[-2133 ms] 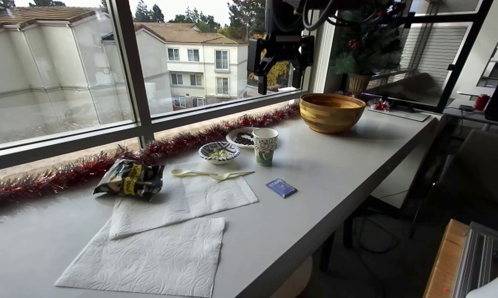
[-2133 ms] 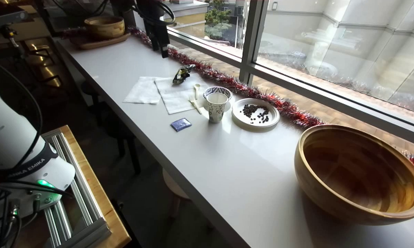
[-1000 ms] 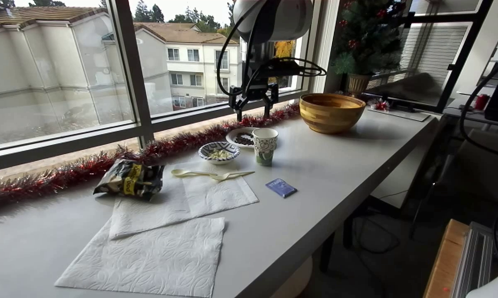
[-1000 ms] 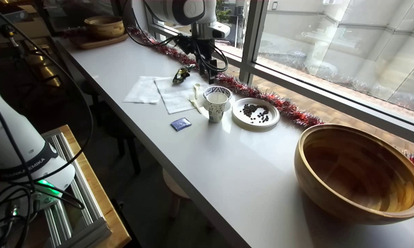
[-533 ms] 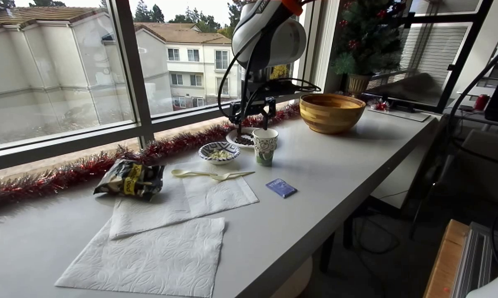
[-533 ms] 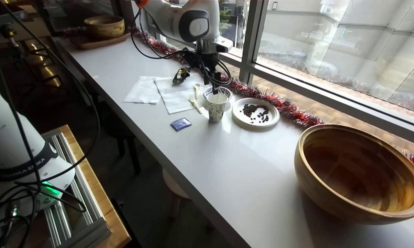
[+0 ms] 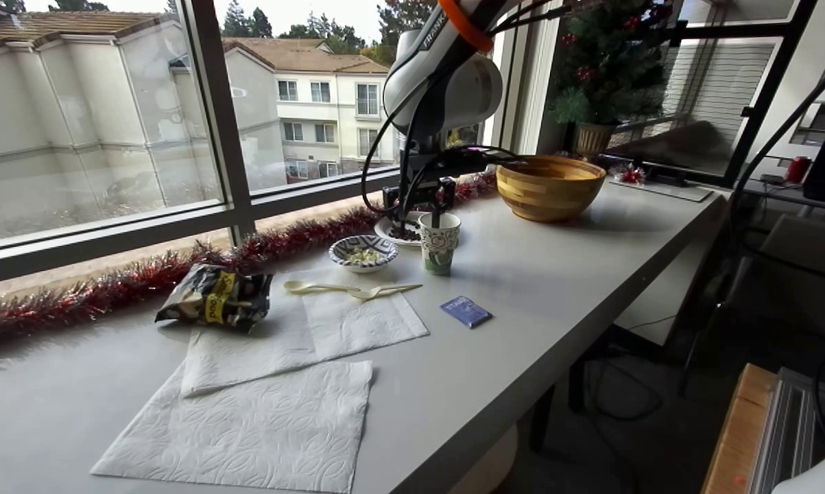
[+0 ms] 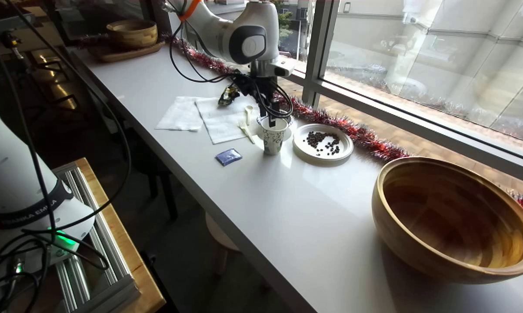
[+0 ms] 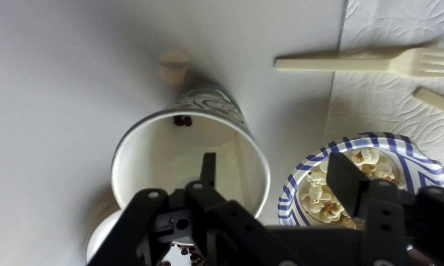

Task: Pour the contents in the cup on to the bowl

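- On the white countertop (image 7: 556, 274), in both exterior views, a paper cup (image 7: 440, 248) is standing upright; dark scrollwork is winding over its white side, and green is taking over toward the base.
- Its white rolled rim is facing up, and in the wrist view its pale inside is showing two dark beans (image 9: 187, 121) at the bottom.
- Farther along the countertop, well apart from the cup, a wooden bowl (image 7: 551, 199) is sitting; its wall is showing light and darker honey-brown blocks, and its wide hollow is deepening to reddish brown.
- The gripper (image 9: 271, 166) is hanging at the cup with its grip released, its fingers (image 9: 208, 170) standing well apart.
- One finger is reaching over the cup's mouth; whether it is dipping below the rim, I cannot tell. The other, in the wrist view, is overlapping a patterned paper bowl (image 9: 426, 166).
- That paper bowl is holding popcorn (image 9: 315, 194); in an exterior view, a paper plate (image 8: 304, 150) near the cup is holding scattered beans (image 8: 317, 139).
- A plastic fork (image 9: 402, 64) is lying partly on paper towels (image 7: 282, 357), a spoon (image 7: 299, 287) just beside it.
- A blue sachet (image 7: 466, 311) is lying near the cup.
- A tinsel garland (image 7: 309, 237) is running behind the dishes.
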### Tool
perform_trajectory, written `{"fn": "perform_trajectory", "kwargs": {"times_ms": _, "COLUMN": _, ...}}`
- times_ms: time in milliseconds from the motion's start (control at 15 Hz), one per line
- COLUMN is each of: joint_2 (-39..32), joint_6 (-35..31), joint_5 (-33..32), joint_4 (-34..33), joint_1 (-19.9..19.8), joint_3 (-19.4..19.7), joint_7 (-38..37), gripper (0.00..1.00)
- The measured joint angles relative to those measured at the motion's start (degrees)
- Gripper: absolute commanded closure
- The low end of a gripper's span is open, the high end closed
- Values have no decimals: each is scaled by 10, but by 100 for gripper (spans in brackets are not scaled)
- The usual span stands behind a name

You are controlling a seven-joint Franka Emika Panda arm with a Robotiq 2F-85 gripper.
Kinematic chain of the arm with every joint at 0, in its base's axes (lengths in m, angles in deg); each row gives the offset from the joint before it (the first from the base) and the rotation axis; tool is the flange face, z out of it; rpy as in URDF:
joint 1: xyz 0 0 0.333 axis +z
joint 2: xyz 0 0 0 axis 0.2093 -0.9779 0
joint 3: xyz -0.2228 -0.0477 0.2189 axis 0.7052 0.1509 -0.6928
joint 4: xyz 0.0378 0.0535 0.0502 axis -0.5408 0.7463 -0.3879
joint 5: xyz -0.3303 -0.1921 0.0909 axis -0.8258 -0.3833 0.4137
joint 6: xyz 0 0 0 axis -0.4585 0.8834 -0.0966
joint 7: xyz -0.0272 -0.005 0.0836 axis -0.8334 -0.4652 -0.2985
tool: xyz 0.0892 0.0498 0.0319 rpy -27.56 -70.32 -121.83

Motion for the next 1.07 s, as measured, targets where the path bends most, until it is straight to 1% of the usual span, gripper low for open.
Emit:
{"fn": "perform_trajectory", "kwargs": {"times_ms": 467, "joint_2": -16, "joint_6": -7, "joint_5": 0, "joint_4": -4, "joint_1": 10, "joint_3": 14, "joint_7": -7, "gripper": 100}}
{"fn": "perform_trajectory", "kwargs": {"times_ms": 800, "joint_2": -15, "joint_6": 0, "joint_5": 0, "joint_4": -5, "joint_1": 17, "joint_3": 22, "joint_7": -26, "gripper": 99}}
{"fn": "perform_trajectory", "kwargs": {"times_ms": 1067, "joint_2": 11, "joint_6": 52, "joint_5": 1, "joint_4": -5, "joint_1": 20, "joint_3": 32, "joint_7": -61, "gripper": 99}}
